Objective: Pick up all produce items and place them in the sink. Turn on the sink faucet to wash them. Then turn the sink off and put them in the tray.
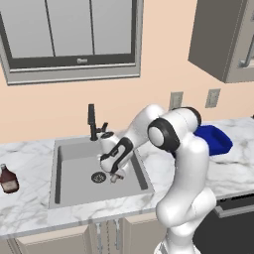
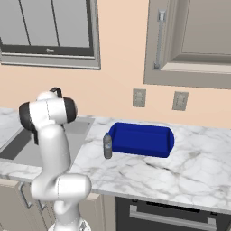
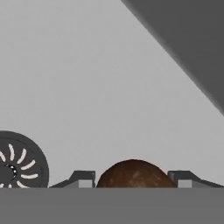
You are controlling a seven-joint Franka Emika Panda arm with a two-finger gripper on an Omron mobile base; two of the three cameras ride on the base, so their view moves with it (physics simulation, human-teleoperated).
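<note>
One produce item is all you have to work with here, and it is down in the sink (image 1: 74, 188). From the left in the hand view: the drain (image 3: 17, 164), then the mushroom (image 3: 133, 174) between the two fingertips (image 3: 83, 178), which stand just beside its cap on either side. You cannot tell whether they press it or merely bracket it. The gripper (image 1: 115, 176) hangs low over the basin floor, beside the drain. Judging by this, placing or retrieval is under way; the tray (image 2: 140, 140) to the right holds nothing you can see.
</note>
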